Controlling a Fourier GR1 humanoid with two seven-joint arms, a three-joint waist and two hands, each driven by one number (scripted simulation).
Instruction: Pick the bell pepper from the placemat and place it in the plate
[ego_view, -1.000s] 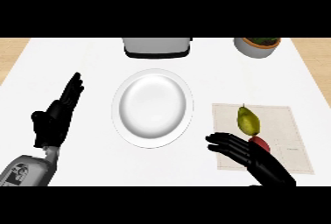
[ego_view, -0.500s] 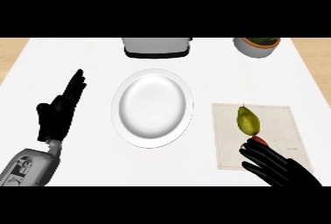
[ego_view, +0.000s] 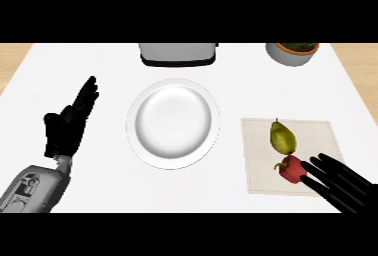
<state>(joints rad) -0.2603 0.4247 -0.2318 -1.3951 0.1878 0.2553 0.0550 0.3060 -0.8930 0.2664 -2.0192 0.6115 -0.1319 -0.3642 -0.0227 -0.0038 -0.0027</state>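
A red bell pepper (ego_view: 291, 169) lies on the beige placemat (ego_view: 317, 134) at the right, just below a yellow-green pear (ego_view: 281, 138). My right hand (ego_view: 341, 184) is at the mat's lower right corner, fingers straight and open, fingertips touching or nearly touching the pepper's right side. The white plate (ego_view: 173, 122) sits bare in the middle of the counter. At the left, my left hand (ego_view: 69, 126) rests open with its fingers pointing up.
A grey-and-black appliance (ego_view: 179, 53) stands at the back, behind the plate. A small potted plant (ego_view: 293, 52) sits at the back right. The counter is white, with wooden edges showing at the far corners.
My right hand has drawn back to the right and downward, uncovering the red pepper it was over. The left hand has shifted slightly upward.
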